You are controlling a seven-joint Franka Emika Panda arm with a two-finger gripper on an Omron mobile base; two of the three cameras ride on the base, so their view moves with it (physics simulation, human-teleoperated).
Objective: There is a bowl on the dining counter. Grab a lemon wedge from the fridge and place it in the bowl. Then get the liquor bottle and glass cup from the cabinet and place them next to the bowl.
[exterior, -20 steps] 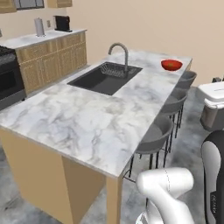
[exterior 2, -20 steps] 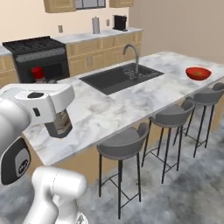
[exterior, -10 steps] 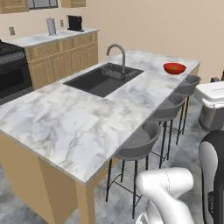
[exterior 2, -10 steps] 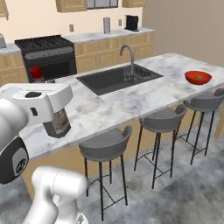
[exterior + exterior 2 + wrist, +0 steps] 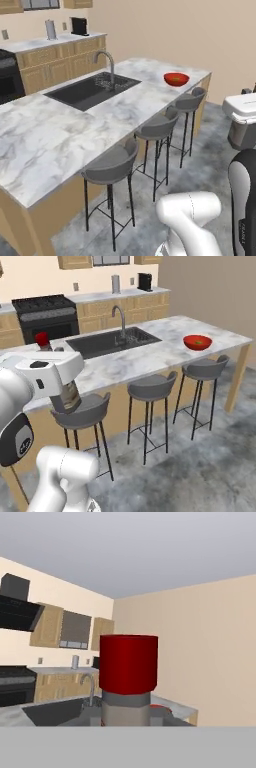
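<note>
Fingers cannot be seen past the white hand, so their state is unclear, though the bottle (image 5: 44, 340) rides at the hand, its red cap (image 5: 128, 663) looming large in the hand view. Over the last second the base has swung along the counter (image 5: 60, 130), bringing the bowl (image 5: 197, 342) nearer, right of the sink (image 5: 112, 341). Delivery looks close.

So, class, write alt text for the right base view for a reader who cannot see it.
A white robot arm carries a red-capped liquor bottle at the left, beside a marbled dining counter with a black sink, a red bowl near its far end and three grey stools along its front.
</note>
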